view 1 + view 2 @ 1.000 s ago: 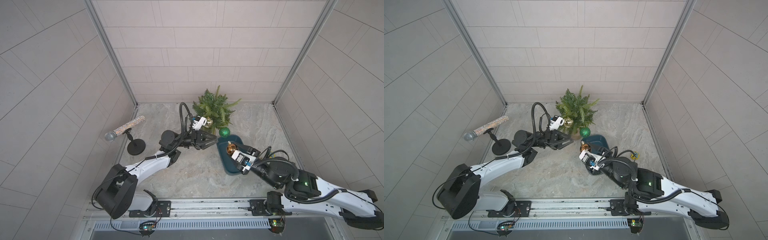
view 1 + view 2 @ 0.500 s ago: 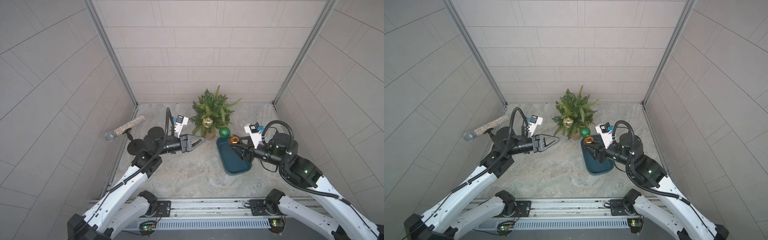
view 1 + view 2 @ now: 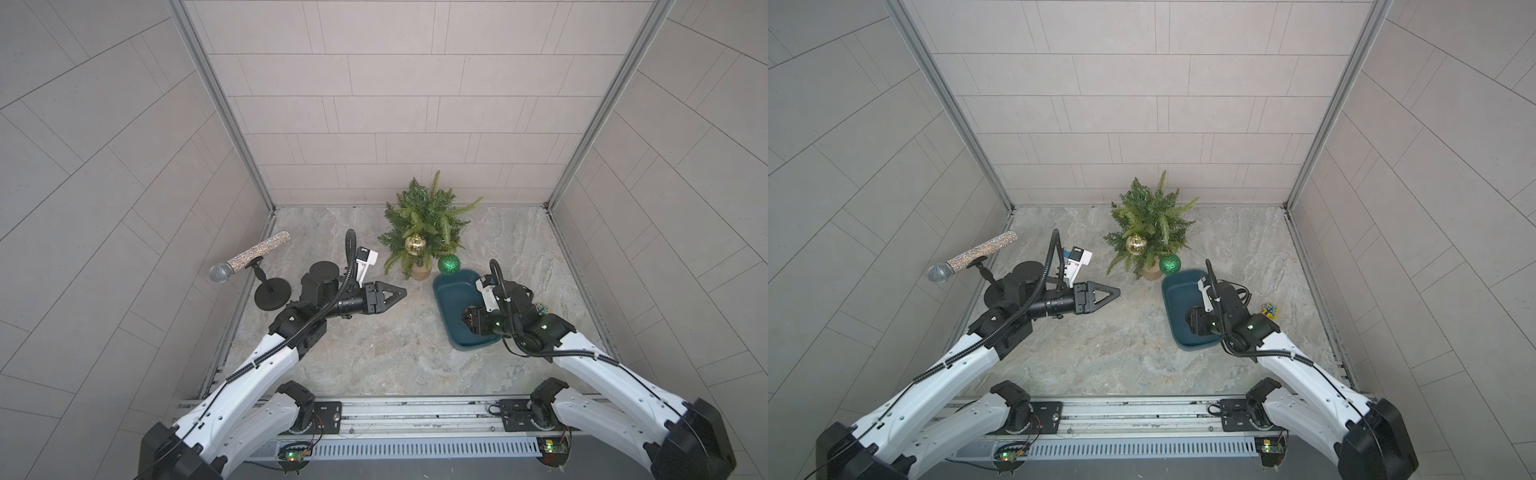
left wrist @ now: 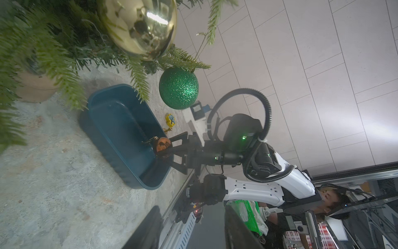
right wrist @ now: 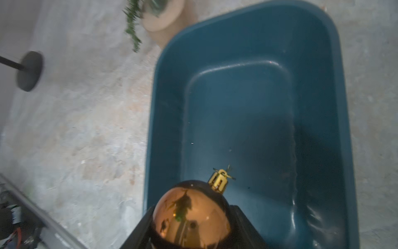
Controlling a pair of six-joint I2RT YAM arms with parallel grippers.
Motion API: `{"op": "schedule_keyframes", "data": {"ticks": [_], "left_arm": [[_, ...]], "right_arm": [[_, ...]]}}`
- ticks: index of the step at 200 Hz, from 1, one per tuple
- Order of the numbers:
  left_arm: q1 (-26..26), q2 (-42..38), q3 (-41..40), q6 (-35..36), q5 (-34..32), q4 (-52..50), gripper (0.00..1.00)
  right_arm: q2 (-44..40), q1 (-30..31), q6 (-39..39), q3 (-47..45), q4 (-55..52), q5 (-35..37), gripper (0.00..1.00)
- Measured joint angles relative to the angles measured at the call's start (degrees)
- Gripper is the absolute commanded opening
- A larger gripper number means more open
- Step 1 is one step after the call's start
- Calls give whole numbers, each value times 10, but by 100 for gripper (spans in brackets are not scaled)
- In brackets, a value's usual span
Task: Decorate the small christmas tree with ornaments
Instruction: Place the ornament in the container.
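Observation:
The small christmas tree [image 3: 428,216] [image 3: 1150,214] stands at the back of the table on a tan base. Two ornaments hang on it: a pale gold bauble [image 3: 414,244] [image 4: 137,25] at its front and a glittery green bauble [image 3: 449,264] [image 4: 178,88] from a low branch on its right. My left gripper [image 3: 402,290] [image 3: 1118,293] is open and empty, left of the tree and pointing at it. My right gripper [image 3: 468,323] [image 5: 191,222] is shut on the copper-bronze bauble [image 5: 191,215] [image 4: 162,144], low over the near end of the blue tray [image 3: 446,297], cap pointing away.
A glittery microphone [image 3: 249,257] on a black round stand [image 3: 272,294] sits at the left wall. A flat yellow piece [image 3: 542,308] and a tiny brass piece [image 4: 167,129] lie right of the tray. The tray [image 5: 237,107] holds nothing else.
My left gripper drew back from the tree, leaving the gold bauble hanging. My right gripper carried the copper-bronze bauble back and down to the tray's near end.

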Motion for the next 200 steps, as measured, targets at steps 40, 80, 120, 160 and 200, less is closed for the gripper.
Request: {"op": "schedule_keyframes", "data": {"ticks": [40,80,120,160,200], "left_arm": [[0,3,-2,-3,-1,6,51],[0,10,-5,-4,-2,7,51],[0,11,-5,-3,-2,6,51],[0,11,-5,-3,-4,5,51],[0,12,-6,-4,-7,6,51]], "right_arm": [[102,-9,-22,19,40,50,56],[194,-15,-69,75,58,72,60],[245,-15,-88,103,71,73,74],[179,-15,-79,84,72,92,75],[125,-15,-31,43,120,89,68]]}}
